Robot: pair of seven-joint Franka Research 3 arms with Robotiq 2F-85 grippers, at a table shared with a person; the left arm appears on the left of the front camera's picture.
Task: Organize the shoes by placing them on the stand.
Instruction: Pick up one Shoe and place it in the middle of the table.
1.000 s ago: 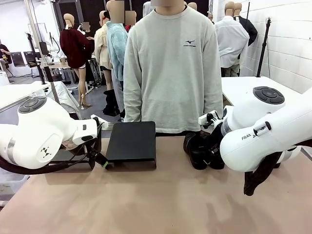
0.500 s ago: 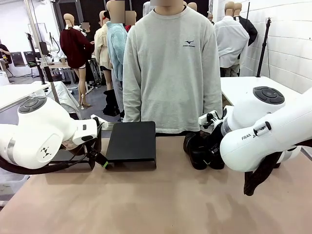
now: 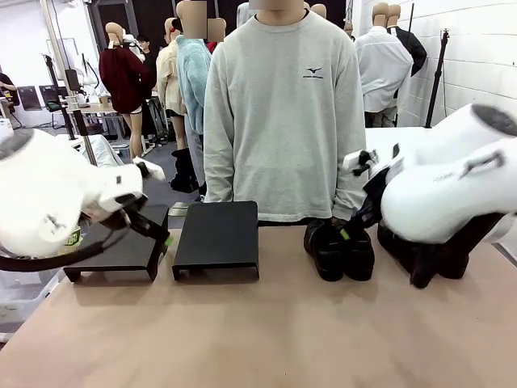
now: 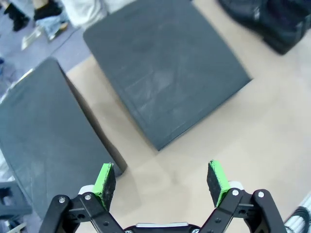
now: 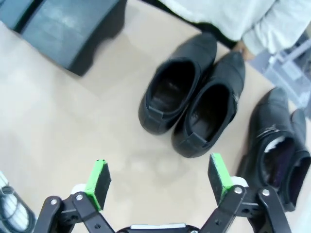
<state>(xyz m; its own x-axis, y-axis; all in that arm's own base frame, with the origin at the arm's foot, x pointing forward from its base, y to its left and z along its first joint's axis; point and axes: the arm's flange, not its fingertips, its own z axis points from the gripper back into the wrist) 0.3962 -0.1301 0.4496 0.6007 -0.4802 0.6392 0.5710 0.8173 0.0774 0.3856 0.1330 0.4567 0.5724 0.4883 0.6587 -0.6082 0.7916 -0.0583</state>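
Observation:
Two black stands sit side by side at the table's far edge, one in the middle [image 3: 216, 238] and one at the left [image 3: 117, 252]. A pair of black shoes [image 3: 339, 246] lies right of them, a second pair [image 3: 424, 257] partly behind my right arm. My left gripper [image 3: 155, 229] hovers open over the gap between the stands [image 4: 170, 68], nothing between its pads [image 4: 163, 177]. My right gripper [image 3: 355, 225] hangs open above the first pair [image 5: 189, 97], empty [image 5: 159, 177], with the second pair [image 5: 277, 145] to its right.
A person in a grey sweatshirt [image 3: 283, 113] stands at the far edge, close behind the stands and shoes. The near half of the tan table [image 3: 258, 331] is bare. A corner of the middle stand [image 5: 63, 24] lies left of the first pair.
Both arms have risen from low over the table. The left stand and the second pair of shoes now show more. Both grippers stay open.

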